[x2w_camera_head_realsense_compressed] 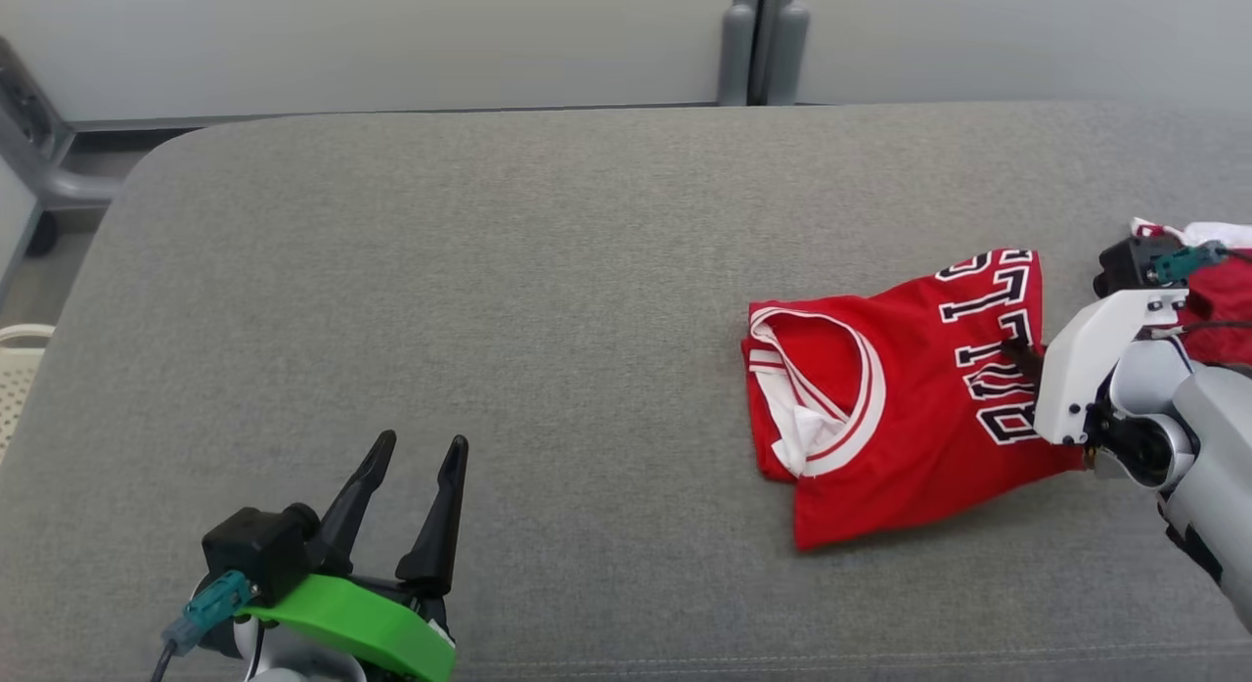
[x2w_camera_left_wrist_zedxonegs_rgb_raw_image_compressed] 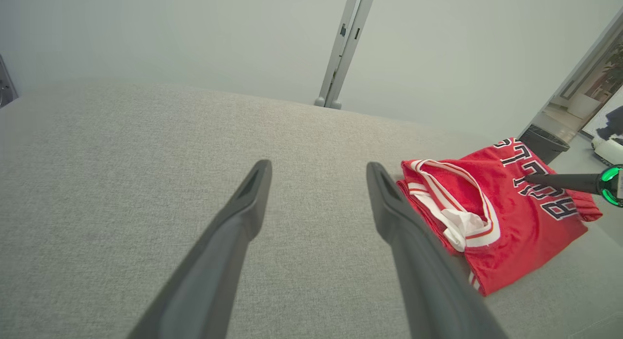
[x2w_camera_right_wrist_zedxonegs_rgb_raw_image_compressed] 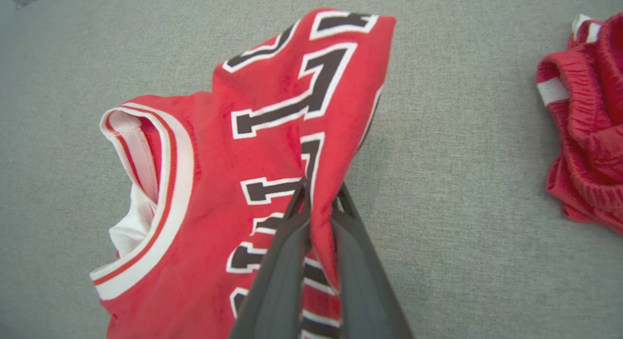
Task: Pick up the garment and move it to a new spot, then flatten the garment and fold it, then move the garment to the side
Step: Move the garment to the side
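Head view: jersey [x2w_camera_head_realsense_compressed: 880, 418] lies folded on the right part of the grey pad [x2w_camera_head_realsense_compressed: 489, 271], collar toward centre. Right claw [x2w_camera_head_realsense_compressed: 1017, 354] sits on the lettering. Left claw [x2w_camera_head_realsense_compressed: 423, 439] is spread and empty at lower left, well apart from the jersey. Red shorts [x2w_camera_head_realsense_compressed: 1218, 310] lie at the far right edge, beside the right arm.

Left wrist view: left claw [x2w_camera_left_wrist_zedxonegs_rgb_raw_image_compressed: 319, 168] fingers wide, nothing between. Jersey [x2w_camera_left_wrist_zedxonegs_rgb_raw_image_compressed: 506, 232] is off to the right with the right claw [x2w_camera_left_wrist_zedxonegs_rgb_raw_image_compressed: 528, 178] tip on it.

Right wrist view: right claw [x2w_camera_right_wrist_zedxonegs_rgb_raw_image_compressed: 323, 186] is pinching a raised ridge of jersey [x2w_camera_right_wrist_zedxonegs_rgb_raw_image_compressed: 272, 110] through the letters. Can't tell how many layers it has.

Fold looks done, so I read this as the move-aside. Lift low and travel slow so the lower layers follow and the fold holds. Stay off the shorts [x2w_camera_right_wrist_zedxonegs_rgb_raw_image_compressed: 589, 130].
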Motion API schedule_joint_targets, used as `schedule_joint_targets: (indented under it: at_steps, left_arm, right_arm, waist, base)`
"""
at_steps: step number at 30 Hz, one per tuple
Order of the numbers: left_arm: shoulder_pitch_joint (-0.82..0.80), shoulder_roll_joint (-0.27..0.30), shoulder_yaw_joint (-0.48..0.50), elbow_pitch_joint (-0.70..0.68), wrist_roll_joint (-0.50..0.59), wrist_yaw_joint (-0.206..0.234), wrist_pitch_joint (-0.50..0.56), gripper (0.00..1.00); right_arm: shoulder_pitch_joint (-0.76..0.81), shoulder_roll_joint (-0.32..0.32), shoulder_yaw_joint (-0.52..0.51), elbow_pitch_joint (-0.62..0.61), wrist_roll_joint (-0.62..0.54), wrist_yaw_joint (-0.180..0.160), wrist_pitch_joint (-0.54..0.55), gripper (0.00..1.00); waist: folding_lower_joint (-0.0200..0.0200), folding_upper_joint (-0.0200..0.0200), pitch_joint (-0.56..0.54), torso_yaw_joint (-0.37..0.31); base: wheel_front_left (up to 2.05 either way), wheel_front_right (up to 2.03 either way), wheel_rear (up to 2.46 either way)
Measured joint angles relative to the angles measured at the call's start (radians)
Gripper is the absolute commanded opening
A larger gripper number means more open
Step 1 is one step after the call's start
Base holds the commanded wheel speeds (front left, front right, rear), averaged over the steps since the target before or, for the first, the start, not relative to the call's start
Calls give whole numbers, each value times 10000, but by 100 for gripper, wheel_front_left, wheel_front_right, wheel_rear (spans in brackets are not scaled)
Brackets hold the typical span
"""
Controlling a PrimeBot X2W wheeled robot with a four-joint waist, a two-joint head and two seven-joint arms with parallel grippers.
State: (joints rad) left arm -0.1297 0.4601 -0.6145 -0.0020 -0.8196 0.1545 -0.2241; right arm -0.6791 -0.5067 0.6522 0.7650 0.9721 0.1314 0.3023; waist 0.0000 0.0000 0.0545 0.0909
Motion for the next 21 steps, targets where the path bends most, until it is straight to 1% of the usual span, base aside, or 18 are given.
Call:
schedule_joint_targets:
  at_steps: [9, 12, 13, 17, 21]
  left_arm:
    - [-57, -48, -21, -82, 15, 15, 21, 100]
    - [-161, -36, -15, -140, 33, 13, 33, 100]
    - [-297, -31, -8, -188, 71, 17, 77, 100]
    - [-521, -21, -12, -249, 127, 33, 119, 100]
    - [-712, 54, -8, -290, 157, 27, 209, 100]
  right_arm:
    - [-479, -539, 48, -382, -81, 0, 190, 0]
    - [-659, -625, 31, -458, -159, -2, 217, 0]
    - [-804, -623, 6, -491, -194, -2, 213, 0]
    - [-1182, -485, -125, -355, -382, -2, 109, 0]
    - [-1736, -261, -336, -69, -537, -2, -50, 0]
  waist:
    - [0, 0, 12, -1305]
    - [0, 0, 93, -1712]
    - [0, 0, 184, -1941]
    - [0, 0, 513, -2202]
    - [0, 0, 876, -2297]
  base:
    - [0, 0, 0]
    - [0, 0, 0]
    - [0, 0, 0]
    - [0, 0, 0]
    - [0, 0, 0]
